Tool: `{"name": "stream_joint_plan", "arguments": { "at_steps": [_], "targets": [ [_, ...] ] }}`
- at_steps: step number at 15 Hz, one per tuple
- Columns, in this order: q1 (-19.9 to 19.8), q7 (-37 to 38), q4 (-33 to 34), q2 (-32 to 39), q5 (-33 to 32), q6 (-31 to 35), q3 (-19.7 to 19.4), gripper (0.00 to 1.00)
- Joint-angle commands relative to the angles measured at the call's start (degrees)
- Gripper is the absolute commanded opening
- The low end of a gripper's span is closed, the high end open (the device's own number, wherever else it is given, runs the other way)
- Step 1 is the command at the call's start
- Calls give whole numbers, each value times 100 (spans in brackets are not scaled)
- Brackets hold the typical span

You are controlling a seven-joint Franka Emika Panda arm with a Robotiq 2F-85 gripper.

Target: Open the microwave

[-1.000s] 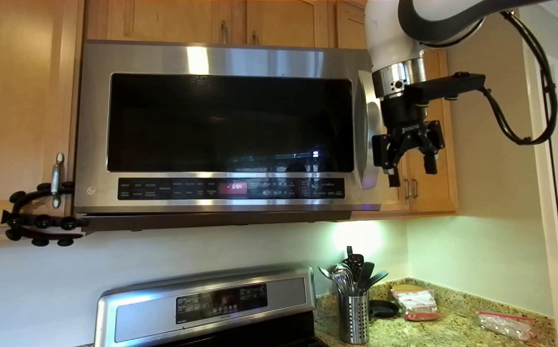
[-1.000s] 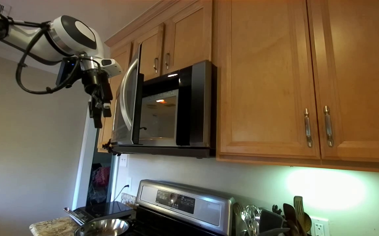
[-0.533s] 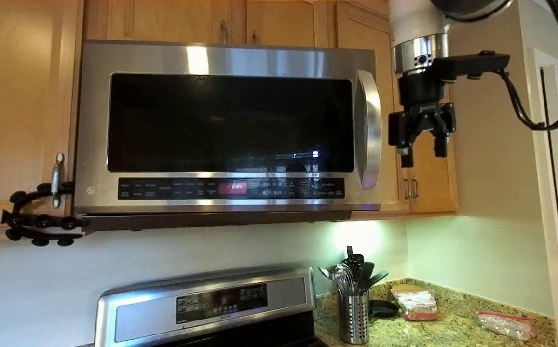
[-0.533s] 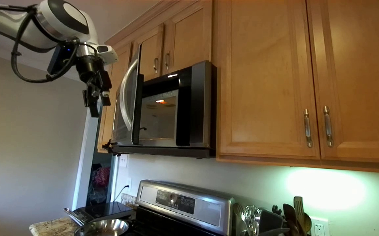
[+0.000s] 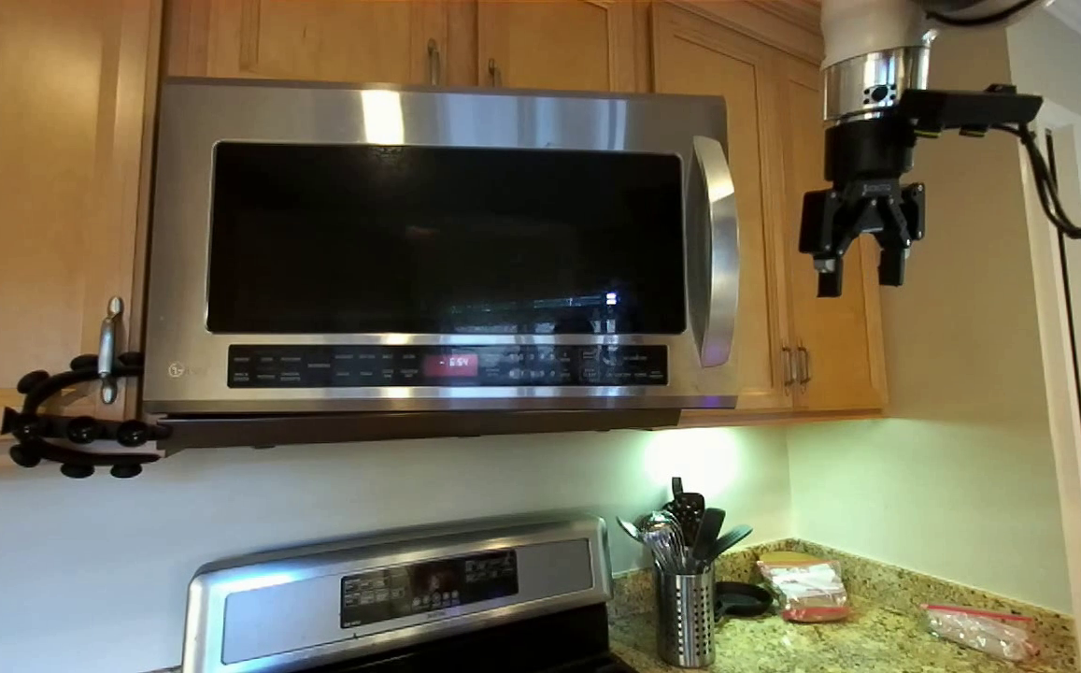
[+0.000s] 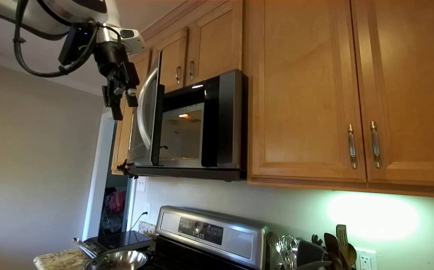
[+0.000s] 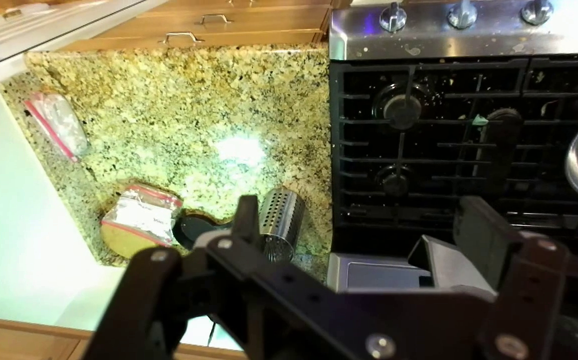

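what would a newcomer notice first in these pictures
Probably the big steel microwave, filling much of an exterior view above the stove, its door apparently ajar. The robot's open black hand hangs right of it in an exterior view. Under the cupboards, a bright glow shows in both exterior views.

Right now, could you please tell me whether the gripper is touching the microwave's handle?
Apart: in an exterior view, the gripper hangs clear of the microwave's handle, with the wooden cabinet showing between them.

Open air separates the jaws from the microwave handle (image 5: 725,252); cabinets (image 5: 841,341) block behind.
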Motion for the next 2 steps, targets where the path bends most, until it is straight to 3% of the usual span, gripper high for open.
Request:
{"name": "stream_joint_plan", "arguments": {
  "at_steps": [1,2],
  "targets": [
    [-138,-77,-6,21,59,16,0,100],
    [-152,-89,-29,32,60,35,-36,100]
  ]
}}
